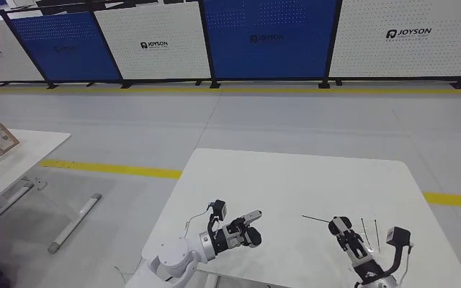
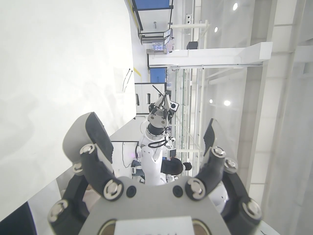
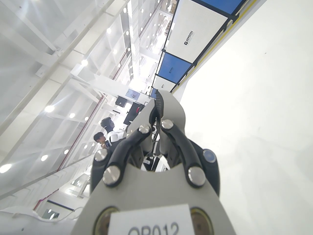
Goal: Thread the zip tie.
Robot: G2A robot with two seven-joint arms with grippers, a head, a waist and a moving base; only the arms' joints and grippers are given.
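Zip tie [image 1: 317, 218] is up off the white table [image 1: 288, 180], a thin black line sticking out sideways from the right gripper [image 1: 336, 224] toward the left arm. It's hard to read. From above it's barely a hairline, I can't pick out its head, and the stretch inside the grip is hidden by the fingers. In the right wrist view the short ribbed black strip at the tips of the right gripper [image 3: 160, 105] is its own finger pad. The jaws are pinched tight on the zip tie, with no daylight between them.

Over to the left gripper [image 1: 256, 225]. It hangs above the near-left part of the table, well apart from the tie's free end. The left wrist view has the left gripper [image 2: 156, 133] spread wide with nothing between its pads [image 2: 97, 135]. Beyond it, the right gripper [image 2: 163, 99] shows small and far off, the tie [image 2: 156, 89] poking out of it.

Two spare zip ties [image 1: 369, 231] lie flat on the table just beside the right arm, near the right edge, and show again in the left wrist view [image 2: 126, 80]. Nothing sits between the two grippers.
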